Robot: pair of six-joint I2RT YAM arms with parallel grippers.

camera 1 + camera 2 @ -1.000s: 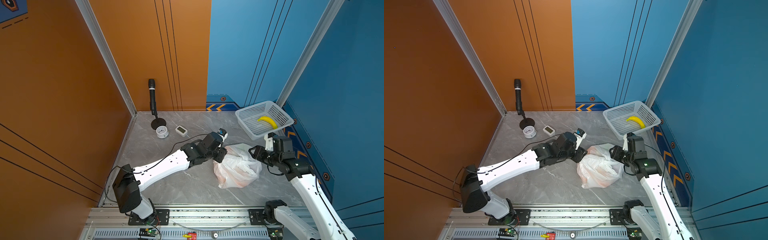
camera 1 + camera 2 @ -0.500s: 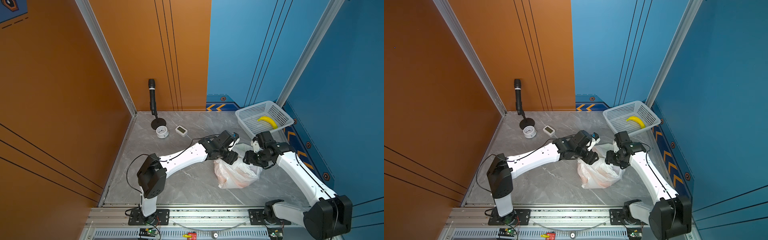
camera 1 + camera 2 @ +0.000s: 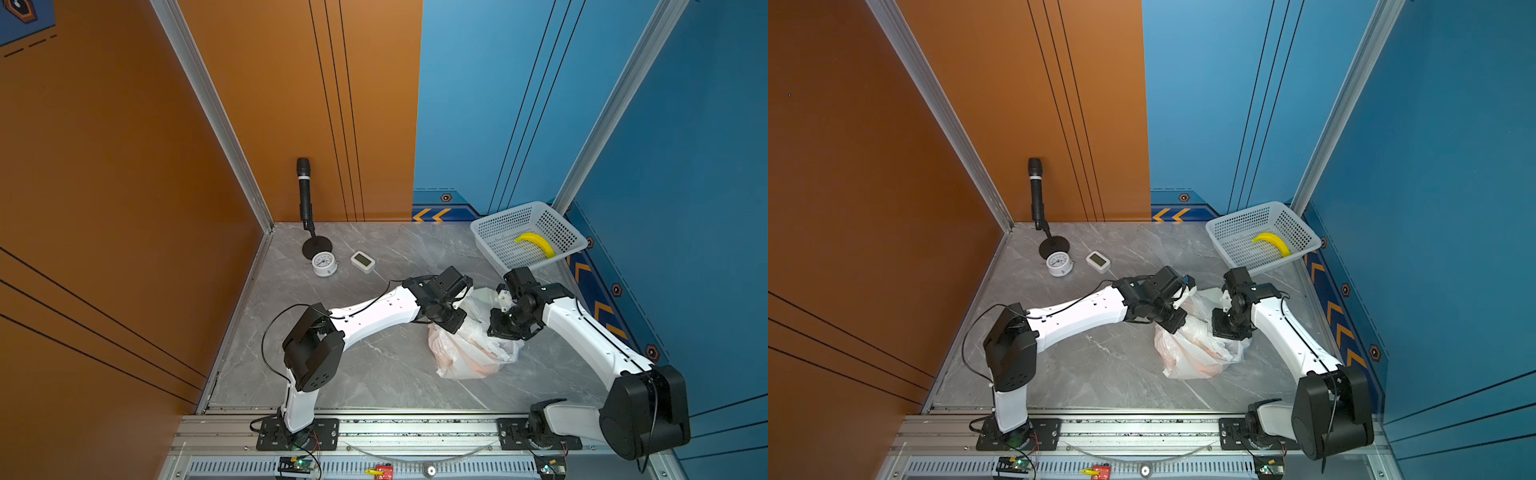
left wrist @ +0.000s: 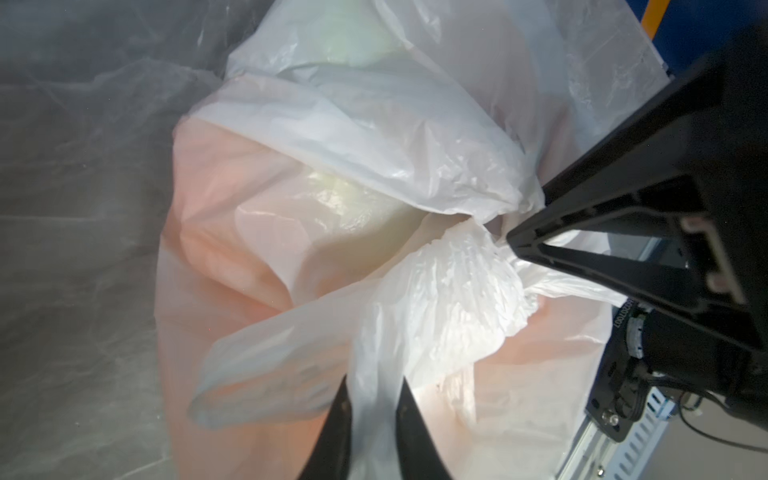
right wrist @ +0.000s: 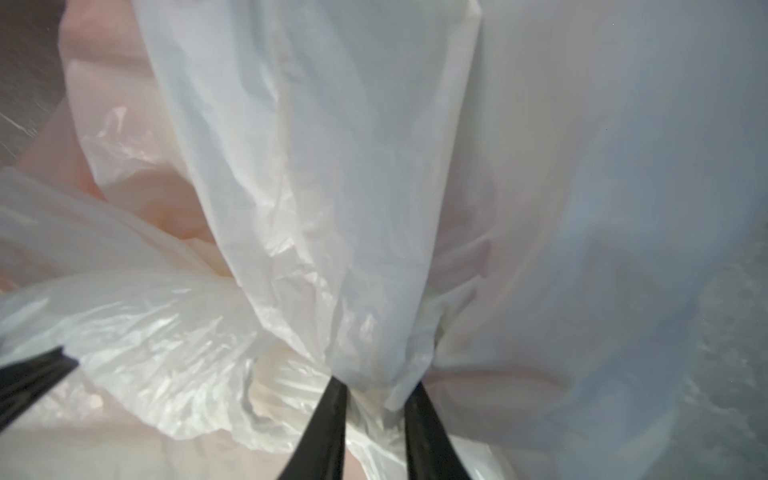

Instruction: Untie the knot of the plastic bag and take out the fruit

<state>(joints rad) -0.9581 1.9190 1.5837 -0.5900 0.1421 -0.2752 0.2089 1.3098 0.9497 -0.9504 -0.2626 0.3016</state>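
The plastic bag lies bulging on the grey marble floor, right of the middle in both top views. Orange-tinted fruit and a pale yellow-green one show dimly through the film. The knot is a crinkled white bunch on top of the bag. My left gripper is shut on a white strip of plastic that leads into the knot. From the opposite side my right gripper is shut on gathered film right at the knot.
A white perforated basket holding a yellow banana stands tilted against the blue wall at the back right. A microphone on a stand, a round gauge and a small white display sit at the back left.
Both arms have swung inward and down onto the top of the bag. Both pairs of jaws have closed on its plastic near the knot.
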